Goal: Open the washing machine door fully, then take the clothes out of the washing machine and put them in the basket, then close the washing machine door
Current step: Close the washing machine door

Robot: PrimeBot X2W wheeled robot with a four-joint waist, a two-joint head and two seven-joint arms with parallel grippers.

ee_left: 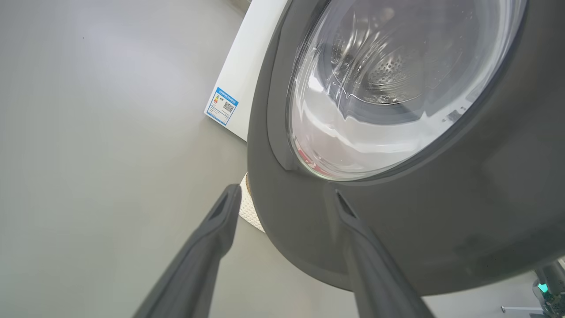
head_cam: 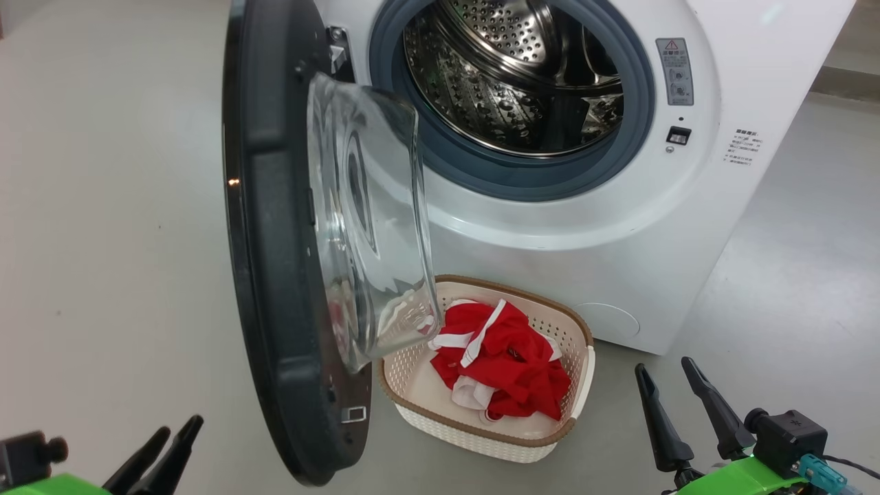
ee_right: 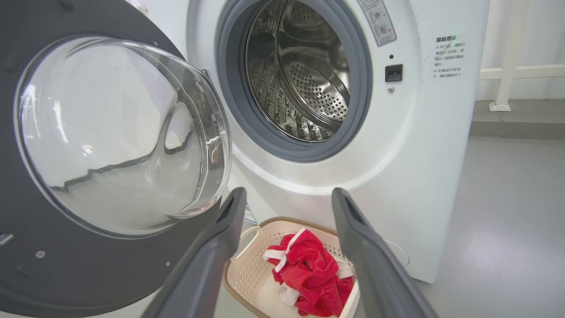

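The washing machine is white, and its steel drum shows bare metal. The washing machine door stands swung out to the left, edge-on to me, its glass bowl facing the machine. On the floor below the opening sits the cream basket with the red and white clothes heaped inside. My left gripper is low at the left, open, its fingers pointing at the door's outer face near the lower rim. My right gripper is open to the right of the basket, holding nothing.
Grey floor spreads wide to the left of the door and to the right of the machine. A blue label marks the machine's lower corner. A white railing post and a low step stand behind the machine at the right.
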